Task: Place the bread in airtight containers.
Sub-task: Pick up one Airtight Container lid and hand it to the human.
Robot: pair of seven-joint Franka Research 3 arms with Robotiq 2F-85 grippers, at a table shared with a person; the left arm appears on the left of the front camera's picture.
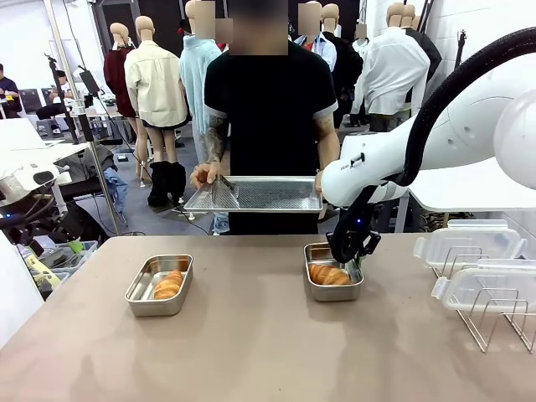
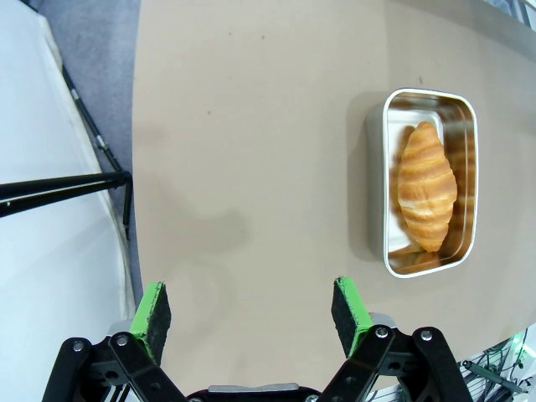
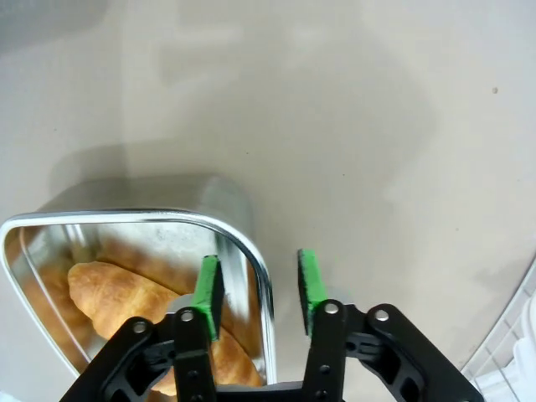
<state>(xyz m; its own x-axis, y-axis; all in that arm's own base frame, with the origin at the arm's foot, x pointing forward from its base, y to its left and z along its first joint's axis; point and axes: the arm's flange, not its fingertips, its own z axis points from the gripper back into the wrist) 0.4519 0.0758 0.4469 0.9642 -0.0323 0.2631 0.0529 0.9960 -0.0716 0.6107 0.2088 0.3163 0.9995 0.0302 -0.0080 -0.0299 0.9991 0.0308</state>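
Since the right gripper [image 3: 257,276] hangs part-open and empty astride the right tin [image 3: 126,216] wall, croissant [image 3: 117,297] lying inside, lift straight up so no pad drags the rim; contact unclear here. Left gripper [image 2: 251,306] wide open over bare table [image 2: 251,126]; left tin [image 2: 430,94] already holds its own croissant [image 2: 427,184].

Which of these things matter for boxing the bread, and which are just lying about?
Job: left tin, left croissant, right tin, right croissant, lids.
Lying about: rack, tray.
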